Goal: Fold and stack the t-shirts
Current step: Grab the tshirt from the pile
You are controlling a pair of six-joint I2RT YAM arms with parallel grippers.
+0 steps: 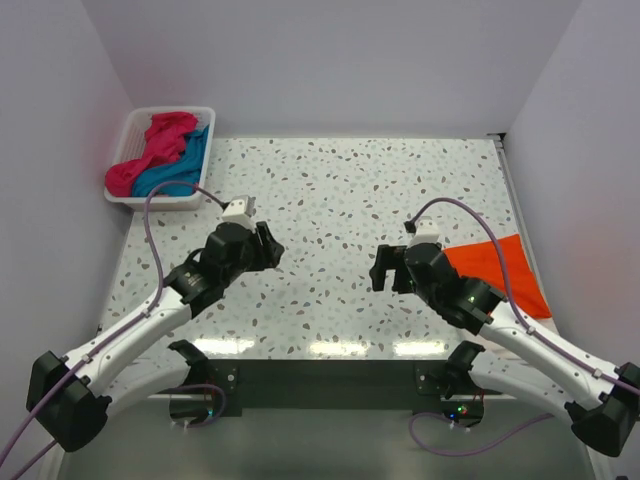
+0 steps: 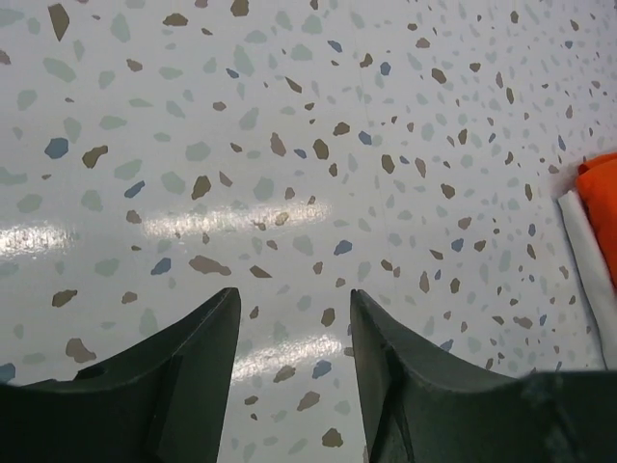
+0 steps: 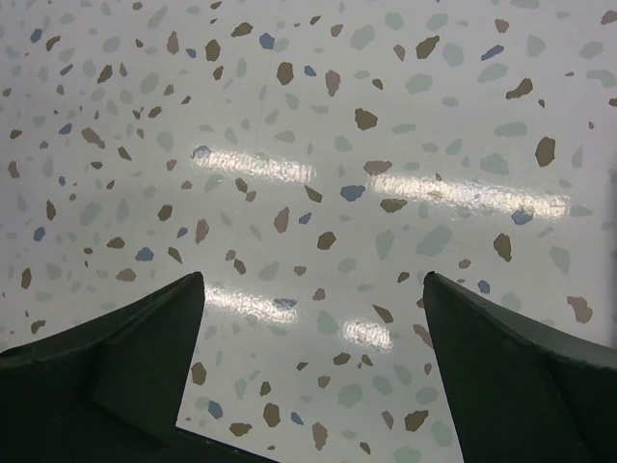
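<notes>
Fetching next shirt: orange t-shirt (image 1: 497,268) apparently folded at right edge of table (image 1: 330,180); crimson-pink t-shirt (image 1: 160,135), teal-blue t-shirt (image 1: 172,175) heaped in basket (image 1: 150,203). Left gripper (image 1: 268,248), right gripper (image 1: 385,270) empty, fingers apart. Next: reach into basket.

The orange t-shirt (image 1: 500,265), at 4 o'clock on the table (image 1: 350,180), has its near left corner hidden under the right arm (image 1: 480,305); the left wrist view shows only a sliver of this shirt, cut by the edge at 3 o'clock. At 10 o'clock, the crimson-pink t-shirt (image 1: 160,140) and teal-blue t-shirt (image 1: 178,168) lie bunched in the basket (image 1: 150,203), whose walls hide their lower parts. The wrist views cut the fingers of the left gripper (image 2: 294,299) and right gripper (image 3: 313,280) at 6 o'clock
</notes>
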